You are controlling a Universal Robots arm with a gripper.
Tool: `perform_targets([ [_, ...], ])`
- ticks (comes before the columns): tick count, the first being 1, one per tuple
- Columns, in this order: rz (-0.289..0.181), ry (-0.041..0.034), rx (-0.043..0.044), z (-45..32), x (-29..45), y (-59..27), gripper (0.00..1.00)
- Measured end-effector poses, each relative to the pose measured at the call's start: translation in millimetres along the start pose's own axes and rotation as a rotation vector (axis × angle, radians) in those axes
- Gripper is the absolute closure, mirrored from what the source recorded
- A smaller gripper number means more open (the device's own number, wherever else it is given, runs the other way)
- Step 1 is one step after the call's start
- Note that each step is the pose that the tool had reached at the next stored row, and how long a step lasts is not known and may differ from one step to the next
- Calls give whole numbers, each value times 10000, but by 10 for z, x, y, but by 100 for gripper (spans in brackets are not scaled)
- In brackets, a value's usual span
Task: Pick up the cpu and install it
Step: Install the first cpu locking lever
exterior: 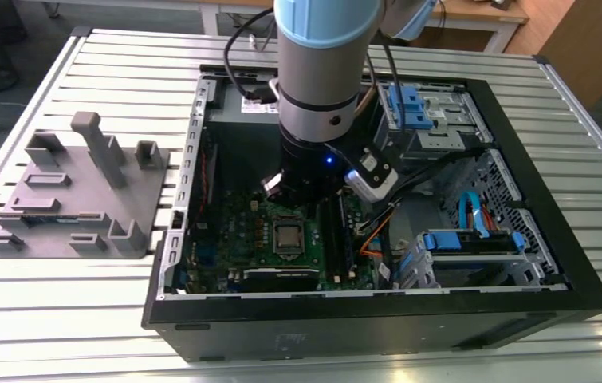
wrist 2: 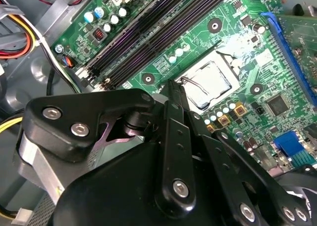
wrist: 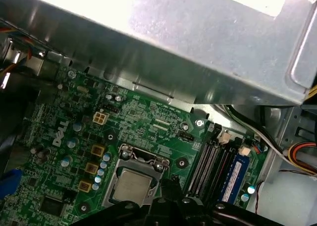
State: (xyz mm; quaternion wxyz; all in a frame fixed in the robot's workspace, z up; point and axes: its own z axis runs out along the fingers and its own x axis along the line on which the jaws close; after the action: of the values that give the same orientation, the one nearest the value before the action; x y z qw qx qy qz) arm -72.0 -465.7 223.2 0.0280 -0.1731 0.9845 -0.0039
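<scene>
gripper [wrist 2: 174, 89] closed, empty, above cpu [wrist: 132, 186] seated in socket; memory slots [wrist: 208, 164] beside.

Exterior view looks down from above; both wrist views hug the motherboard [wrist: 148, 122].

One arm [exterior: 322, 72] with one gripper [wrist 2: 173, 94] hangs over one open computer case [exterior: 513, 207] holding one motherboard [exterior: 247, 231] and one cpu [wrist: 131, 185]. One grey fixture [exterior: 67, 199] lies near the table's [exterior: 56, 319] edge. Four memory slots [wrist 2: 148, 30] run side by side.
</scene>
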Motion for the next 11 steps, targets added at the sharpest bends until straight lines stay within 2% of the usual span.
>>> perform_targets([
  [4, -1, 9, 25, 14, 12, -28, 89],
  [11, -6, 44, 120, 44, 26, -60, 89],
])
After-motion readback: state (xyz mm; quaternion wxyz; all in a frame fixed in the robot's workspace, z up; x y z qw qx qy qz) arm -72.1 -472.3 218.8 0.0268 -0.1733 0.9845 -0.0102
